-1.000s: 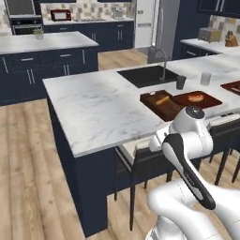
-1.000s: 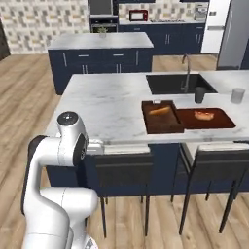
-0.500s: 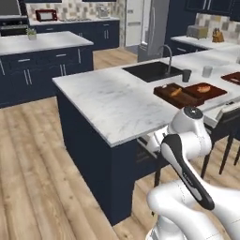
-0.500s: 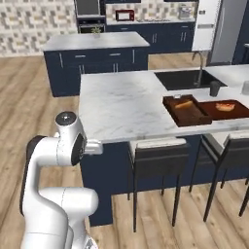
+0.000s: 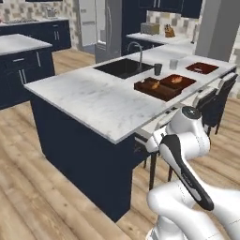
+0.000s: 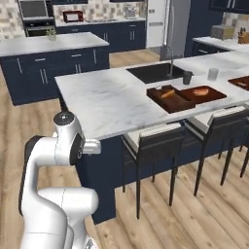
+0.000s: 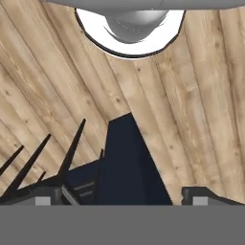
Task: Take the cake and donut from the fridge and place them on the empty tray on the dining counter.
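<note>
the arm sits folded low beside the dining counter (image 5: 89,96), and in the hand view the gripper (image 7: 122,196) points down at the wood floor (image 7: 201,95) and the counter's navy base (image 7: 127,167), its two finger tips spread wide apart with nothing between them. over on the marble top, just in front of the black sink (image 5: 123,67), lie two reddish-brown trays side by side and touching, with a dark cup (image 6: 187,78) near them. the fridge (image 5: 96,23) stands grey and shut far behind the counter; i can't make out which tray is the bare one, nor the cake or donut.
</note>
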Controlling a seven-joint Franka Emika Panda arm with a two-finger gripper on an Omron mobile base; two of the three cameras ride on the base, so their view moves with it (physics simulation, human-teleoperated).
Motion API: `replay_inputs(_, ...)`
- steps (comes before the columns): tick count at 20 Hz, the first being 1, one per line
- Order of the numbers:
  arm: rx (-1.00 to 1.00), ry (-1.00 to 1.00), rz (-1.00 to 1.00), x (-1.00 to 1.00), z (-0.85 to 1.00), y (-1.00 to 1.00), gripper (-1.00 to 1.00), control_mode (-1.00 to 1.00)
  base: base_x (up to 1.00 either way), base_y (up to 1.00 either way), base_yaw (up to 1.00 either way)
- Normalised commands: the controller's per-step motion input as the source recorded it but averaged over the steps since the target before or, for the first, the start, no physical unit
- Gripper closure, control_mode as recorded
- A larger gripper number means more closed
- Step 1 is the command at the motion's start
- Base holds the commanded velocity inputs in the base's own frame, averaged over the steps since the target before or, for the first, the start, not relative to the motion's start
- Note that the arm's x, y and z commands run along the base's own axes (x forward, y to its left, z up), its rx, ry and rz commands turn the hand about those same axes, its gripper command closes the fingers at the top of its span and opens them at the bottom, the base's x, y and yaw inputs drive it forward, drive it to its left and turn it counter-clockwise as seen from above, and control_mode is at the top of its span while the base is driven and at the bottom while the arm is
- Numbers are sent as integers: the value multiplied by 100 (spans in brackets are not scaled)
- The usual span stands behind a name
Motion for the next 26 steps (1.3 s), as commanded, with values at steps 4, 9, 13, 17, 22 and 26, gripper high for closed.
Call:
replay_inputs(4, 0, 0, 0, 0, 0, 0, -100, 100, 0, 92, -52)
replay_inputs(9, 0, 0, 0, 0, 0, 0, -100, 100, 0, 92, -56)
replay_inputs(13, 0, 0, 0, 0, 0, 0, -100, 100, -18, 88, -56)
replay_inputs(17, 0, 0, 0, 0, 0, 0, -100, 100, -47, 83, -51)
replay_inputs(22, 0, 0, 0, 0, 0, 0, -100, 100, -53, 85, -46)
replay_inputs(26, 0, 0, 0, 0, 0, 0, -100, 100, -32, 100, -40)
